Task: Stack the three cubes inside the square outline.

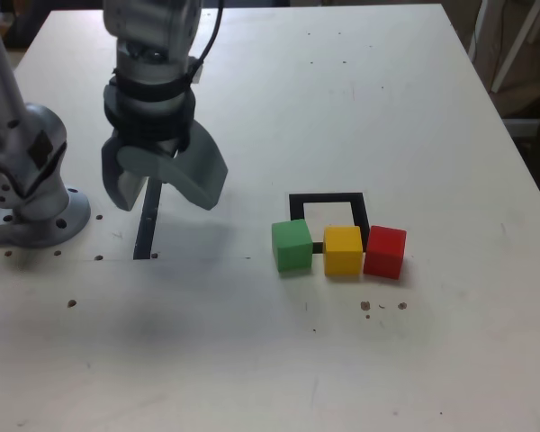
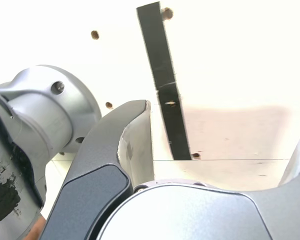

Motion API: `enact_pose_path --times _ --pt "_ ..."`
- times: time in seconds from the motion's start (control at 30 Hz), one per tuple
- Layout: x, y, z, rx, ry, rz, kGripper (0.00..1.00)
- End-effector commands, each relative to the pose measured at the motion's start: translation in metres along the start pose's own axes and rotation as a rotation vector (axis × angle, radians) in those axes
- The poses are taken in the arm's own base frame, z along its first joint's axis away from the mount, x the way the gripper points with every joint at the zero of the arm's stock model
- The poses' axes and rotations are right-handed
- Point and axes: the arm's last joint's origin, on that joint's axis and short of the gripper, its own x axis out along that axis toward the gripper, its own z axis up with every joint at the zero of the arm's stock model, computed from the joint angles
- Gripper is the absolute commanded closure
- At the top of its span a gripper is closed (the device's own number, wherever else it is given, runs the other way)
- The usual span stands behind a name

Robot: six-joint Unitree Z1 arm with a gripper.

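- My pincer (image 1: 162, 184) hangs over the table with jaws spread wide and nothing between them, well apart from the cubes, on the exterior view's left.
- In the wrist view my pincer (image 2: 225, 150) shows only partly: one grey jaw is in full sight, the other is cut off at the frame edge.
- White table (image 1: 360, 90) fills both views; its far corners are in frame in the exterior view.
- My arm's base (image 1: 36, 207) sits at the exterior view's left edge, partly cropped; the upper arm is cut off at the top.
- Black strip (image 1: 147, 225) lies on the table under my pincer, upper part hidden behind the jaws. The wrist view shows the black strip (image 2: 165, 85) more fully.
- Square outline (image 1: 328, 200) sits right of centre; its near edge is mostly hidden behind the cubes.
- Green cube (image 1: 292, 245), yellow cube (image 1: 343, 250), red cube (image 1: 385, 251) stand in a row along the outline's near side, none stacked. Green and yellow have a slight gap; yellow and red look touching, hard to tell.
- Small dark specks (image 1: 382, 306) near the cubes, too small to identify.
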Motion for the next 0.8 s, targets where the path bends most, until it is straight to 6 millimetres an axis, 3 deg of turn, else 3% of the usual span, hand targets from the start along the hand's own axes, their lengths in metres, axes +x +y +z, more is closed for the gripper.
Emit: enact_pose_path --times 0.0,0.5,0.77 --pt "-0.004 0.001 0.004 0.016 -0.010 0.013 0.01" --pt "-0.044 0.004 0.052 0.241 -0.098 0.163 0.02" --pt "-0.056 0.006 0.074 0.361 -0.127 0.227 0.01"
